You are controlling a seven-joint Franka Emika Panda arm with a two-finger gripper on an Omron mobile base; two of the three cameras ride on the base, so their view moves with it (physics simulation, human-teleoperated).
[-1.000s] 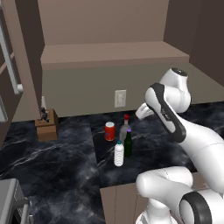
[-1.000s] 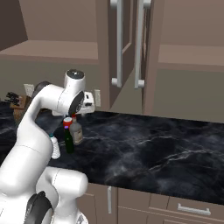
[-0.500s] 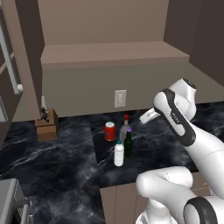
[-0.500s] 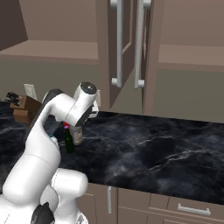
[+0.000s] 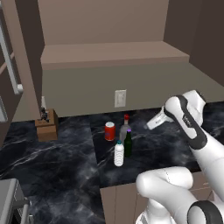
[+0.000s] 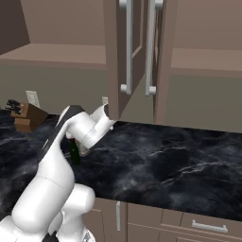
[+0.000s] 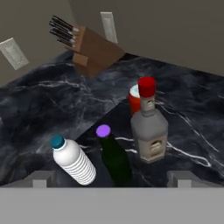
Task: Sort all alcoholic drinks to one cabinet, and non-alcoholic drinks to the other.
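The dark marble counter (image 5: 65, 162) is running under the wall and carrying all 4 drinks in a tight cluster. Above it, at the right in the right base view, 2 cabinet doors (image 6: 142, 47) with long handles are hanging, their handles side by side. The white arm (image 5: 188, 122) is bending over the counter to the right of the cluster, its hand pointing toward the drinks. A knife block (image 7: 94, 48) is sitting well apart from them near the wall, with a wall outlet (image 5: 120, 98) behind the cluster.

The clear bottle (image 7: 148, 131) with the red cap is standing upright just in front of the red can (image 7: 135, 99), which it is partly hiding in the hand view. The green bottle (image 7: 114, 158) with the purple cap is standing just beside the clear bottle. The small white bottle (image 7: 74, 161) with the blue cap is standing just beside the green bottle, on its other side.

The gripper (image 7: 109, 181) is hovering above and short of the drinks, touching none; its 2 fingertips (image 7: 41, 179) are sitting far apart, so the claw is released and carrying nothing.
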